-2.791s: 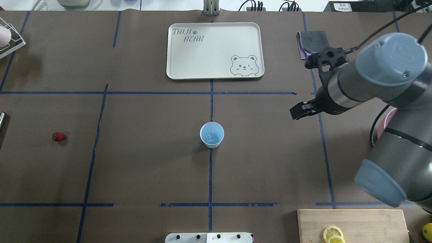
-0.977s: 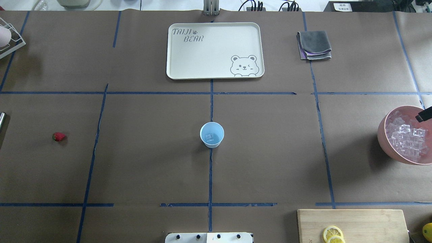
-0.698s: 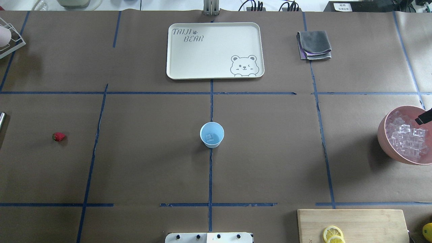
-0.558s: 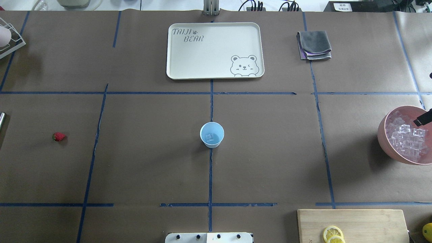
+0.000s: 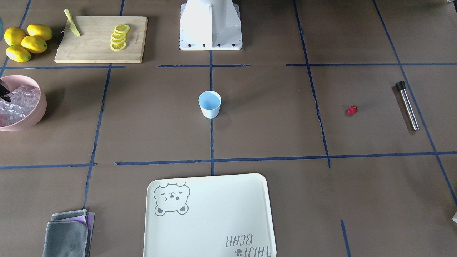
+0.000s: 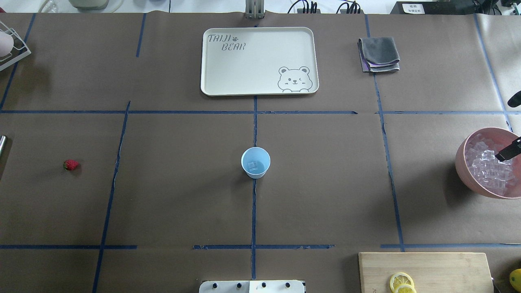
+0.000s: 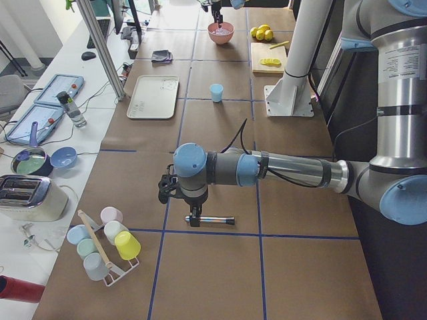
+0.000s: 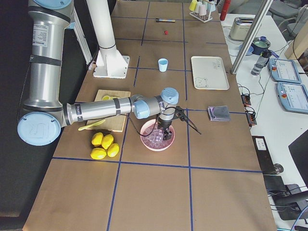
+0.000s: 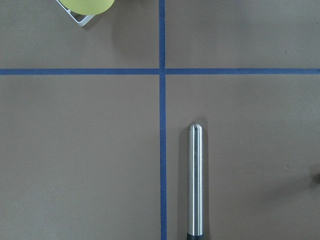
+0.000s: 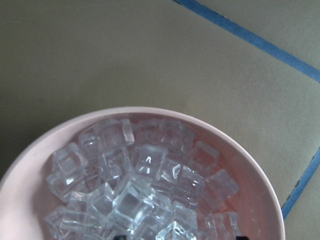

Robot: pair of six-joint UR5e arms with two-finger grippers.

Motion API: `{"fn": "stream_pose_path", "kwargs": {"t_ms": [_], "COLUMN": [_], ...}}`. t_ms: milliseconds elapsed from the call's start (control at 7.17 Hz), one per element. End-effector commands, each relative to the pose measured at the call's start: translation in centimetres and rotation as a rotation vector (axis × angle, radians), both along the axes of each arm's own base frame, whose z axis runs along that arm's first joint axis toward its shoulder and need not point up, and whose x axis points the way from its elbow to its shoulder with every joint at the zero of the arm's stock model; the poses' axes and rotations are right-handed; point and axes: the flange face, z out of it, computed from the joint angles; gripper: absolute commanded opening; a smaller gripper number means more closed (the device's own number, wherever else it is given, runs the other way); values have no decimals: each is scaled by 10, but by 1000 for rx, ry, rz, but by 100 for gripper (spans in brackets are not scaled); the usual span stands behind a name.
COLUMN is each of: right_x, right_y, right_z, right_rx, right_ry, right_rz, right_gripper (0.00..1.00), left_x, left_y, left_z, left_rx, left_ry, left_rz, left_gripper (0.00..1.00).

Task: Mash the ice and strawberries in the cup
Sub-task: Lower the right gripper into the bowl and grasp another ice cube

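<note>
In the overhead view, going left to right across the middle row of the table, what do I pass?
Metal rod at the left edge, strawberry, blue cup, pink bowl at the right edge.

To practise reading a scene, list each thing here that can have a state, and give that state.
cup: upright, one ice cube inside.
strawberry: whole, lying apart from the cup.
pink bowl: heaped with ice.
muddler: lying flat, untouched.
right gripper: jaws open over the bowl's ice.
left gripper: above the muddler; jaws cannot be judged.
cloth: folded.
</note>
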Motion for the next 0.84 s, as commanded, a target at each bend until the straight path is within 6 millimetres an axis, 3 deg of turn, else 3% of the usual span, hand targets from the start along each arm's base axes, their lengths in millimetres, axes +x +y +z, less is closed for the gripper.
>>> {"fn": "stream_pose_path", "kwargs": {"t_ms": [0, 140, 698], "right_x": [0, -2, -9], "right_y": [1, 1, 2], "right_z": [11, 11, 10], "right_rx": [-9, -8, -6], "right_ry": [7, 7, 6], "right_rz": [-15, -20, -34], "right_gripper": [71, 66, 66], "left_x": [0, 0, 0], "left_y": [0, 0, 0], "left_z": [-1, 0, -2], "left_rx": [2, 1, 4], "left_ry": [0, 0, 0], "left_rz": [0, 0, 0], "left_gripper": [100, 100, 100]}}
